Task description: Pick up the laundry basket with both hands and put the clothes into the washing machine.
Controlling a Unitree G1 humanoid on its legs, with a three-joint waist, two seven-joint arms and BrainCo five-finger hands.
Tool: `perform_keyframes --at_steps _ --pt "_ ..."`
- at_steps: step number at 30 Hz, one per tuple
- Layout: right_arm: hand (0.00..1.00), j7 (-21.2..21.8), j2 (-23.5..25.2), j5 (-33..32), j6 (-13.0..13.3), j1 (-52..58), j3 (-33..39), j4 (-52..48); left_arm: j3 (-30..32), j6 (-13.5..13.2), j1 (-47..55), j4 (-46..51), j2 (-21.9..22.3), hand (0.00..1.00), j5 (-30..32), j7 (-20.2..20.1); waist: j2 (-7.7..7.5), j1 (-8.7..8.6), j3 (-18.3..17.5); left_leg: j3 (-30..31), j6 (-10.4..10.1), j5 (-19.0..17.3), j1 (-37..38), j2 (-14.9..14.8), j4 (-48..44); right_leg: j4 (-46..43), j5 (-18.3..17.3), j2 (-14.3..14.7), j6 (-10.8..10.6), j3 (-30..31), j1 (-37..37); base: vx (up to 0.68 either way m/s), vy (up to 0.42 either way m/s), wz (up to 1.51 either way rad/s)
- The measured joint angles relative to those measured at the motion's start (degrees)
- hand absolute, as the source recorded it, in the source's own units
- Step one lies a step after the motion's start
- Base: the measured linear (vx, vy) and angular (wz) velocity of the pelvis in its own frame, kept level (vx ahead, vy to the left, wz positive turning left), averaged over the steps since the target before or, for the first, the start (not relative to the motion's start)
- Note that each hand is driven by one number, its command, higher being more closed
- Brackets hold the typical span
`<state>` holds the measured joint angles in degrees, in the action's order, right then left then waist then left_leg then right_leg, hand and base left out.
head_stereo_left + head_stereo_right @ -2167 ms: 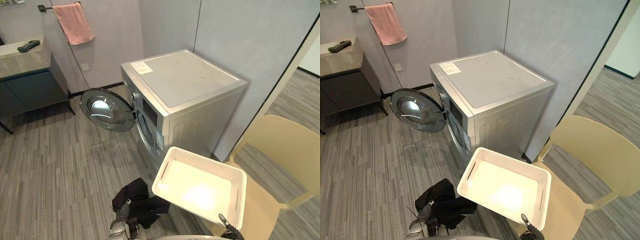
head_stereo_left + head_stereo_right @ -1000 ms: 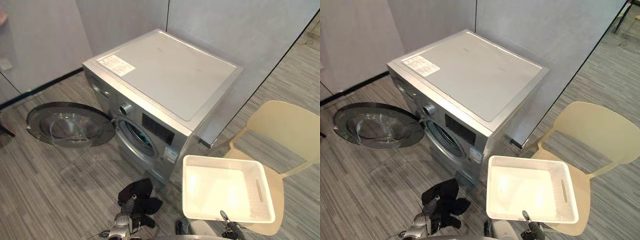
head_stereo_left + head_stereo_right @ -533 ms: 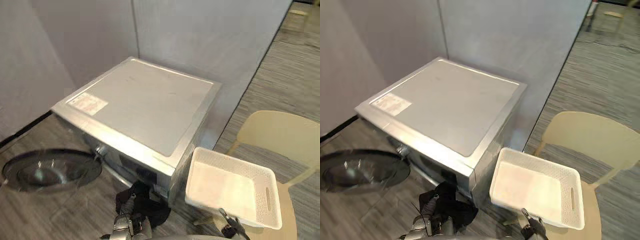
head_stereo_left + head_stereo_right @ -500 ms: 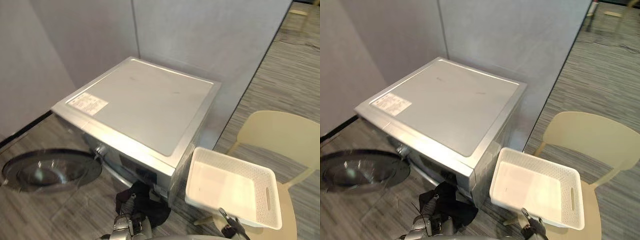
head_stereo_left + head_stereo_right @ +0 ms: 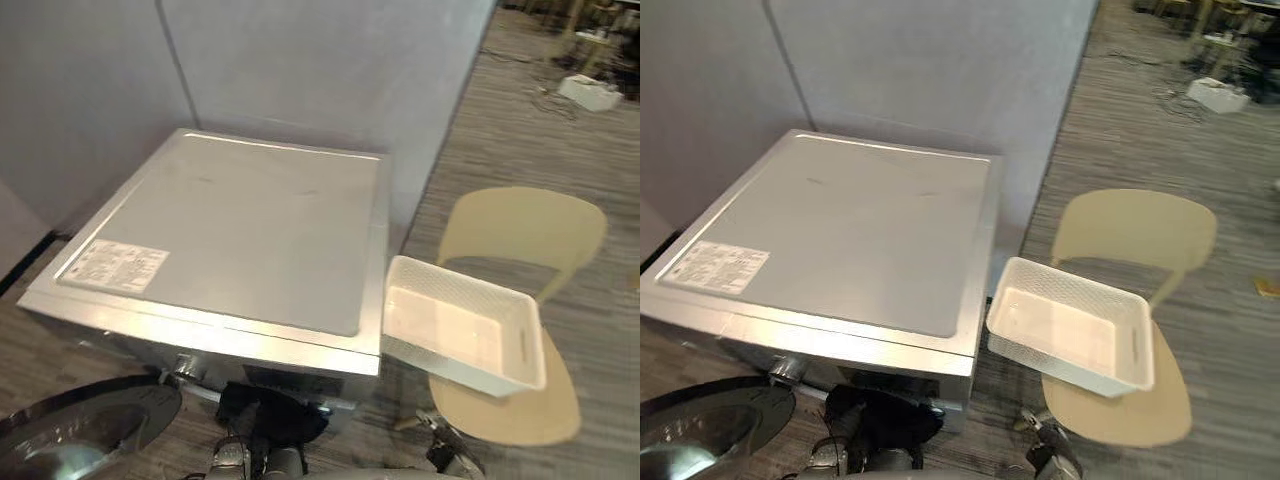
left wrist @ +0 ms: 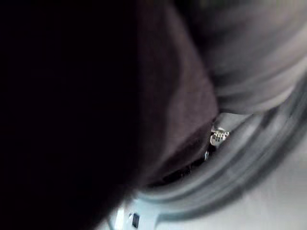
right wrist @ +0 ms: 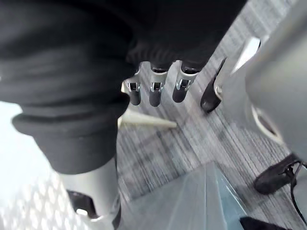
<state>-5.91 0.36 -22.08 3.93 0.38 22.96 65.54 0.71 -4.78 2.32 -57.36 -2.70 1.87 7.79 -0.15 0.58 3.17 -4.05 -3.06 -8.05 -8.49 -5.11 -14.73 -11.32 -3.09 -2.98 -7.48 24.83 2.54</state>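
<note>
Rectangular white plastic laundry basket (image 5: 455,366), perforated walls, mouth upward, above the seat of a cream moulded chair (image 5: 520,225). Its long axis runs sideways from the right flank of the washing machine (image 5: 240,240), with a handle slot in the far short wall. The machine is a silver box with a flat, smooth top, and its round glass door (image 5: 80,435) is swung open. Dark soft clothes (image 5: 275,415) are bunched at the machine's front over the left hand (image 5: 232,458), which is gripping them. The right hand (image 5: 447,455) is below the basket's near edge, its fingers (image 7: 154,93) loosely extended in a row and grasping nothing.
</note>
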Motion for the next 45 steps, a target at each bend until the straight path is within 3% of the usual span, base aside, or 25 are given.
perform_keyframes --at_steps 2,4,7,9,10,11,12,15,19,21,24,25,33,38,41,43,45 --pt "0.00 -0.09 -0.83 -0.32 -0.43 2.10 2.14 0.69 -3.25 -0.10 -1.32 -0.67 -0.34 1.00 0.07 -0.08 -0.37 0.04 -1.48 -0.52 -0.06 2.70 0.77 0.40 6.77 1.10 2.76 -0.13 -0.12 -1.02 2.97 -0.11 -0.074 -0.34" --pt "0.00 -0.07 -0.72 -0.34 -0.67 2.97 3.29 1.10 -4.72 -0.19 -1.46 -0.67 -0.53 1.00 0.14 -0.13 -1.06 -0.01 -1.85 -1.00 -0.22 4.22 1.37 1.75 11.29 1.75 2.93 -1.09 -0.15 -1.07 5.02 -0.11 -0.069 -0.43" --pt "0.00 0.10 0.53 -0.24 -1.81 2.89 4.24 0.95 -5.17 -0.07 -1.83 -1.24 -1.30 1.00 0.66 -0.19 -3.12 0.08 -0.98 -3.62 0.72 9.20 3.51 5.33 19.04 2.70 -1.64 -4.76 -0.66 -5.39 8.55 -0.14 -0.068 -0.62" --pt "0.00 0.50 0.68 -0.16 -1.96 3.32 4.19 0.35 -5.66 -0.03 -1.64 -1.68 -1.30 1.00 1.59 -0.25 -2.97 -0.87 -0.20 -4.45 1.13 11.11 5.25 5.53 20.63 1.64 -2.54 -5.30 2.31 -8.41 8.74 -0.16 -0.038 -0.32" --pt "0.00 0.68 0.61 -0.23 -1.87 3.56 3.98 -0.08 -6.23 -0.05 -1.37 -1.66 -0.90 1.00 2.40 -0.35 -2.29 -1.75 -0.31 -4.04 1.15 11.84 6.09 4.50 20.76 1.84 -3.94 -4.23 6.23 -9.28 7.24 -0.06 -0.017 0.11" --pt "0.00 0.89 0.72 -0.04 -1.82 3.60 3.21 -0.12 -7.61 -0.11 -1.54 -1.53 -1.06 1.00 2.87 -1.11 -2.70 -2.39 -0.31 -3.74 1.06 11.89 6.93 3.88 20.76 2.72 -5.13 -3.37 8.05 -9.03 5.73 -0.06 -0.021 0.18" --pt "0.00 1.03 0.79 -0.01 -1.77 3.77 2.31 -0.12 -7.92 -0.12 -1.72 -1.51 -1.34 1.00 3.07 -1.55 -3.19 -2.59 -0.41 -3.57 1.05 11.89 7.07 3.76 20.77 3.15 -5.19 -3.21 8.10 -8.85 5.21 -0.05 -0.016 0.21" --pt "0.00 1.27 1.16 0.04 -1.56 3.97 -1.84 -0.08 -10.17 -0.13 -2.57 -1.54 -1.83 1.00 3.58 -1.88 -5.14 -2.82 -0.88 -2.02 1.03 11.88 5.79 3.69 20.79 5.26 -5.39 -3.10 7.76 -9.00 4.73 -0.03 -0.015 0.23" --pt "0.00 1.23 1.45 0.45 -1.62 3.64 -2.90 1.13 -12.35 -0.06 -1.94 -2.06 -2.13 1.00 4.95 -2.91 -6.07 -2.71 -1.45 -0.89 1.03 11.88 3.83 3.85 20.78 10.31 -5.27 -3.54 7.56 -8.92 3.43 0.02 0.005 0.14" --pt "0.00 1.22 1.43 2.59 -1.62 3.44 -3.77 1.13 -12.34 -0.08 -1.92 -2.90 -2.46 1.00 5.10 -2.89 -6.30 -2.63 -1.60 -1.03 1.04 11.88 4.42 4.31 20.77 10.66 -4.50 -4.15 6.30 -8.92 2.84 0.06 -0.001 0.02" --pt "0.00 2.01 1.26 4.27 -1.62 3.26 -4.38 1.14 -12.21 -0.07 -1.87 -3.75 -3.76 1.00 5.46 -2.87 -5.87 -2.62 -1.76 -1.05 1.03 11.87 5.10 4.35 20.77 10.36 -3.89 -4.23 5.12 -8.94 2.40 0.07 -0.031 -0.01" --pt "0.00 2.47 -0.86 6.91 -1.80 0.83 -4.69 2.69 -11.63 1.12 -3.01 -7.99 -3.06 1.00 6.74 -5.09 -2.94 -2.82 -1.50 0.98 0.05 9.70 10.28 2.75 20.40 10.12 1.32 -2.06 0.96 -13.70 -1.21 0.04 -0.028 -0.01" --pt "0.00 2.54 -1.76 6.64 -1.57 2.28 -4.30 2.61 -10.77 0.37 -2.58 -7.98 -2.81 1.00 5.92 -4.47 -2.13 -2.83 -1.14 0.85 -0.62 9.79 10.95 2.18 20.73 9.47 1.17 -1.43 1.63 -13.77 -1.40 0.00 -0.001 -0.01" --pt "0.00 2.99 -2.05 4.12 -1.02 4.96 -1.19 2.77 -6.16 -0.06 -1.66 -9.15 -3.07 1.00 2.88 -4.73 -2.25 -2.86 -0.79 1.24 -0.49 10.09 13.94 2.18 20.63 8.67 0.69 -1.49 1.72 -14.53 -4.43 -0.01 -0.002 0.07" --pt "0.00 3.44 -1.99 2.43 -1.03 7.55 -1.41 2.91 1.18 -0.36 -0.54 -8.95 -2.76 1.00 0.78 -5.09 -2.22 -2.45 -0.13 2.42 -0.66 10.21 14.17 2.37 20.28 3.87 -2.27 -1.46 2.01 -15.86 -3.65 -0.03 -0.027 0.24" --pt "0.00 3.56 -2.14 1.75 -0.95 7.69 -4.14 2.66 7.62 -0.66 -0.22 -6.57 -1.95 1.00 -2.33 -4.90 -3.27 -1.56 1.13 5.54 -0.64 9.16 9.23 3.91 13.38 -2.64 -5.31 -2.86 2.04 -18.74 -0.57 -0.07 -0.045 0.78" --pt "0.00 3.62 -2.94 1.35 -0.74 6.52 -4.26 2.61 10.54 -0.80 0.07 -4.72 -0.76 1.00 -4.97 -4.53 -2.63 -1.29 1.98 9.10 -1.19 8.40 5.22 4.50 8.91 -5.97 -6.72 -3.98 2.28 -22.59 1.22 -0.08 -0.038 1.07"
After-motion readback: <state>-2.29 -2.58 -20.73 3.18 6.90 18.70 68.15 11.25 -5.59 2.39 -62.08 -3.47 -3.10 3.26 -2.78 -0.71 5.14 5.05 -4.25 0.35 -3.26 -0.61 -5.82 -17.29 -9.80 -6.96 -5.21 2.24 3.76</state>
